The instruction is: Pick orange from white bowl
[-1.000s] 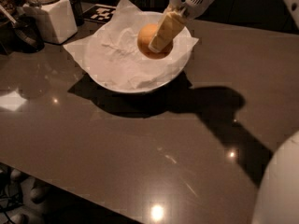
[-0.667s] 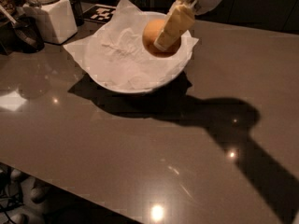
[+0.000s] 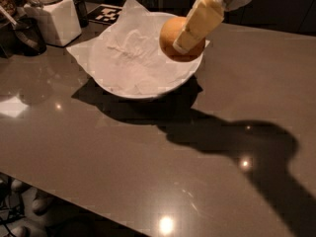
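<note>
At the right-hand rim of the white bowl [image 3: 111,89], the gripper [image 3: 183,43] comes in from the upper right corner of the camera view. Its one visible cream-coloured finger slants down and to the left across the front of the orange [image 3: 169,33]. The other finger is hidden behind the fruit, so the hold is judged, not fully seen: the jaws seem pressed together on the orange, pinching it front and back. The relation that matters for the coming move is vertical. The orange sits directly at the fingertips, not off to any side. It hangs over the bowl's right edge, with the crinkled paper lining [image 3: 129,58] to its left and below. From this single angle it cannot be settled how far the fruit stands clear of the rim and the paper. Being round, the orange has no long axis to line up with, and with only one arm there is no choice of reach. What remains looks like a straight carry up and away from the bowl. The orange looks small beside the wide bowl, smooth and matte, evenly coloured, with its middle covered by the finger. The bowl rests on the dark glossy table [image 3: 148,181].
</note>
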Robot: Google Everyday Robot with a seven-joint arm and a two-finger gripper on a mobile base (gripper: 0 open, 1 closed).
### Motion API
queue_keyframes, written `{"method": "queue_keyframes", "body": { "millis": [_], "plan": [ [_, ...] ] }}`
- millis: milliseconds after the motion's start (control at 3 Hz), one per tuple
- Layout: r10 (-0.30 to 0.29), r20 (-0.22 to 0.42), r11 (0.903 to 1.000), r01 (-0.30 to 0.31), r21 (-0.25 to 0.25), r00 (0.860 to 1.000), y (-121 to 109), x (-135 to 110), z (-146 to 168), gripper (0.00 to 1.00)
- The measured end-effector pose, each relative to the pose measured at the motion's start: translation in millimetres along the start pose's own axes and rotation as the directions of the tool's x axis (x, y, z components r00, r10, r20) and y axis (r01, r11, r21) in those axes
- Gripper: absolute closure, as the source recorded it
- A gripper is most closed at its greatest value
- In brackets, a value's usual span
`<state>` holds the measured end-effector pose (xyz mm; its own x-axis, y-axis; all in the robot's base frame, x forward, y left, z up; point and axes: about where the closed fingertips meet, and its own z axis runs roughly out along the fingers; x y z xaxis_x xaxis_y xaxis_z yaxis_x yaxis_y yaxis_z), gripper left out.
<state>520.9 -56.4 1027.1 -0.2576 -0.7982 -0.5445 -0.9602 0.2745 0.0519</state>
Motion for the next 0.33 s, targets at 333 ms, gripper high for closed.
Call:
{"method": "queue_keyframes", "body": {
  "millis": [333],
  "plan": [
    [0.062,-0.011,0.9980,-0.062,0.014,0.998,12.3,15.5,-7.6,1.00]
  ]
}}
